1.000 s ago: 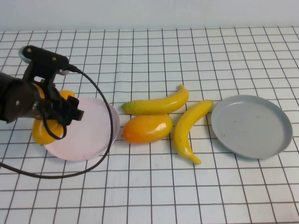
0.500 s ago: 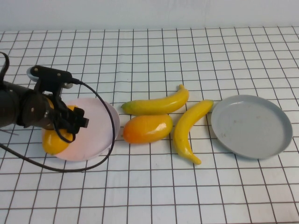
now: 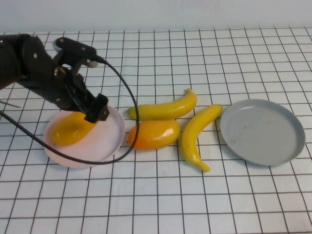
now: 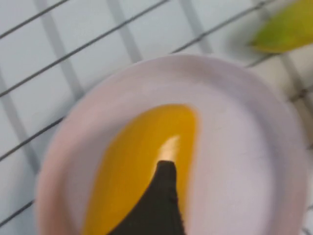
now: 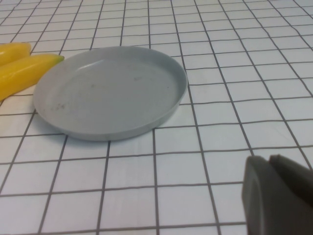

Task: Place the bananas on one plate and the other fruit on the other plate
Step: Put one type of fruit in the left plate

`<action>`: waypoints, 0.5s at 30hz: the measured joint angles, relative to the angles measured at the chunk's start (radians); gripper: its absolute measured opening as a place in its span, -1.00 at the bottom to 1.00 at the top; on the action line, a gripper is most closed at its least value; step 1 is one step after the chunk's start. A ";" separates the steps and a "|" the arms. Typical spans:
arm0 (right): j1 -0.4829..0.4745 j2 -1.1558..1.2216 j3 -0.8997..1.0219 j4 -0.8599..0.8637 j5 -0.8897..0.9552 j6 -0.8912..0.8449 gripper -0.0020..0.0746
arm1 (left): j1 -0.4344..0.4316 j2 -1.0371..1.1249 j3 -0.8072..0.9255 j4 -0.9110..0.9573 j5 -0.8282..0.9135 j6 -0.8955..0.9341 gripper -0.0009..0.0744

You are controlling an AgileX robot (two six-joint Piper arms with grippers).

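One orange-yellow mango [image 3: 68, 130] lies in the pink plate [image 3: 105, 144]. My left gripper [image 3: 96, 111] hovers just above the mango's right end, open and empty. In the left wrist view one dark fingertip [image 4: 165, 196] shows over the mango [image 4: 132, 156] in the pink plate [image 4: 239, 147]. The second mango [image 3: 153, 134] lies on the table right of the pink plate. One banana lies behind it and one between it and the empty grey plate [image 3: 263, 131]. My right gripper [image 5: 269, 164] is shut and empty, on the robot's side of the grey plate [image 5: 110, 90].
The left arm's black cable [image 3: 127, 97] loops over the pink plate's right edge and round its front. The table is a white cloth with a black grid. A banana tip [image 5: 29, 68] shows beside the grey plate in the right wrist view.
My left gripper carried the mango from the pink plate's left edge onto the plate, let it go, and moved to the right. The right arm has not moved.
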 joint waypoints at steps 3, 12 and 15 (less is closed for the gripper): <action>0.000 0.000 0.000 0.000 0.000 0.000 -0.99 | -0.075 0.000 -0.063 -0.105 0.103 0.223 0.80; 0.000 0.000 0.000 0.000 0.000 0.000 -0.99 | -0.280 0.020 -0.089 -0.130 0.071 0.615 0.80; 0.000 0.000 0.000 0.000 0.000 0.000 -0.99 | -0.307 0.058 -0.092 -0.130 0.029 0.652 0.80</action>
